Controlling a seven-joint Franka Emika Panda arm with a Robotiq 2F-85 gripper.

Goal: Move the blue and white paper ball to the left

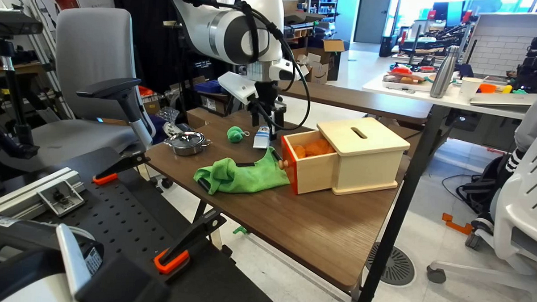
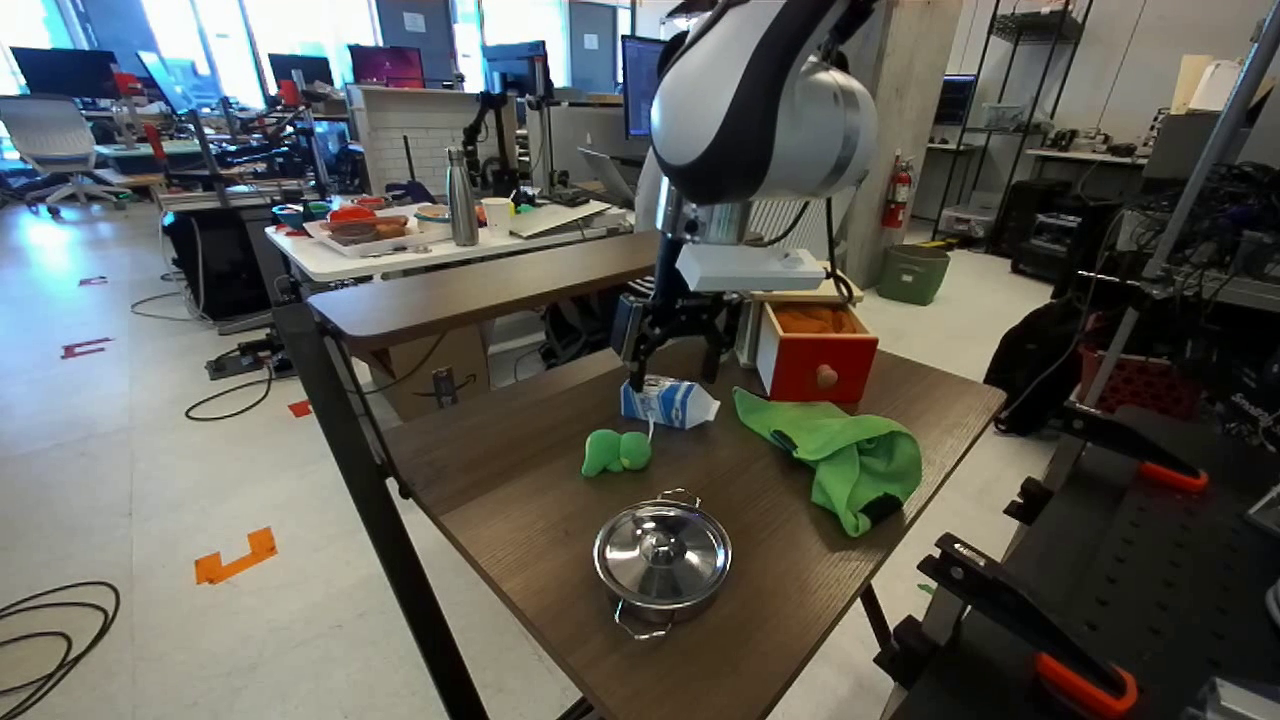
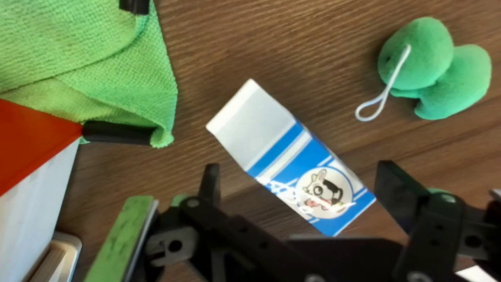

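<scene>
No paper ball shows; the blue and white thing is a small milk carton with a cow picture. The carton lies on its side on the brown table, seen in both exterior views (image 1: 262, 138) (image 2: 668, 403) and in the wrist view (image 3: 291, 158). My gripper (image 3: 299, 172) is open and empty, its fingers apart with the carton lying slantwise between them in the wrist view. In both exterior views the gripper (image 1: 265, 129) (image 2: 674, 375) points down just over the carton. The exact height gap is hard to tell.
A green plush toy (image 2: 616, 452) lies beside the carton, with a lidded steel pot (image 2: 662, 555) nearby. A green cloth (image 1: 243, 174) lies before a wooden box (image 1: 368, 159). Its red-fronted drawer (image 2: 815, 365) stands open with orange stuff inside.
</scene>
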